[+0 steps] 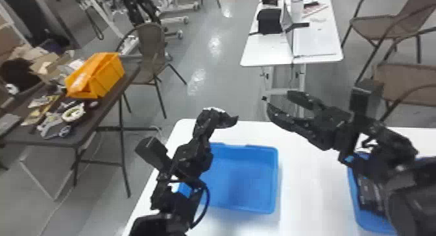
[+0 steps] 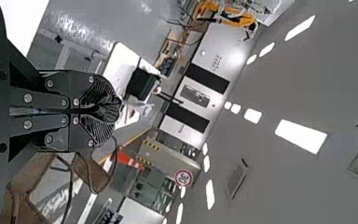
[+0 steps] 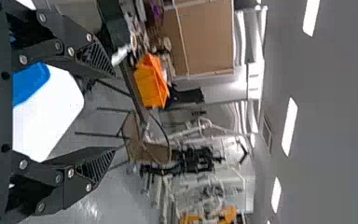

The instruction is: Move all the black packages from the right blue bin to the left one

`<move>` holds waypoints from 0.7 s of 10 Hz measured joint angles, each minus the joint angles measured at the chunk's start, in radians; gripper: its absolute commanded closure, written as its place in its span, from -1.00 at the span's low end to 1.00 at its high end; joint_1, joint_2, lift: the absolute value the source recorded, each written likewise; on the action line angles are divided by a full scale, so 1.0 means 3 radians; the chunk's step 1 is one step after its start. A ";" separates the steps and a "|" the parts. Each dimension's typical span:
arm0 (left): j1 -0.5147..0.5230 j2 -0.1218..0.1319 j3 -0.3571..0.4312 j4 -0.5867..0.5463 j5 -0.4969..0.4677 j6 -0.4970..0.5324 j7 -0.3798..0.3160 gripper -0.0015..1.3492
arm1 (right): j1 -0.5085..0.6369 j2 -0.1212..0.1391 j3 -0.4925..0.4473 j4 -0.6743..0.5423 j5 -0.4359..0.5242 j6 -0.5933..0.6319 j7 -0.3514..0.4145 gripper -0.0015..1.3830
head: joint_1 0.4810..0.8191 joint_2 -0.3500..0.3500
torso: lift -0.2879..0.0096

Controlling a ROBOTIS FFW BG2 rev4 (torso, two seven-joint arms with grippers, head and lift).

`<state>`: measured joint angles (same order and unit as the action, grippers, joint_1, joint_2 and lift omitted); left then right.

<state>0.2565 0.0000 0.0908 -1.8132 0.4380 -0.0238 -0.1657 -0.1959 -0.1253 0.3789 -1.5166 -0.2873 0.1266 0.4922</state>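
Left pincer: the left pincer (image 1: 235, 119) hangs over the far side of the white desk (image 1: 305, 183), near the left blue bin's back edge from where I'm standing; its two fingers are drawn together, and I can't tell whether the dark bit at the tips is something pinched.
Right pincer: the right pincer (image 1: 277, 99) is spread wide, well up over the desk, just air between its fingers, pointing in toward the other arm.
Black packages: the black packages (image 1: 368, 194) lie in the right blue bin (image 1: 354, 204), partly covered by the right arm; how many, I can't tell.
Left blue bin: the left blue bin (image 1: 276, 180) sits on the desk with its blue floor showing, its left side partly behind the left arm.
Orange bin: off to the left, the orange bin (image 1: 108, 78) sits on a dark side table (image 1: 61, 142).
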 measured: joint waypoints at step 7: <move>0.0095 0.0015 0.0082 0.0445 -0.0964 0.0081 -0.0273 -0.91 | 0.0878 0.0156 -0.1127 -0.0656 0.0545 0.0246 -0.0198 -0.68 | 0.27 0.35 | 0.94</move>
<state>0.2849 0.0046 0.1153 -1.6798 0.1489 0.0005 -0.2476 0.0676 -0.0786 0.0408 -1.7134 -0.1237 0.2004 0.4326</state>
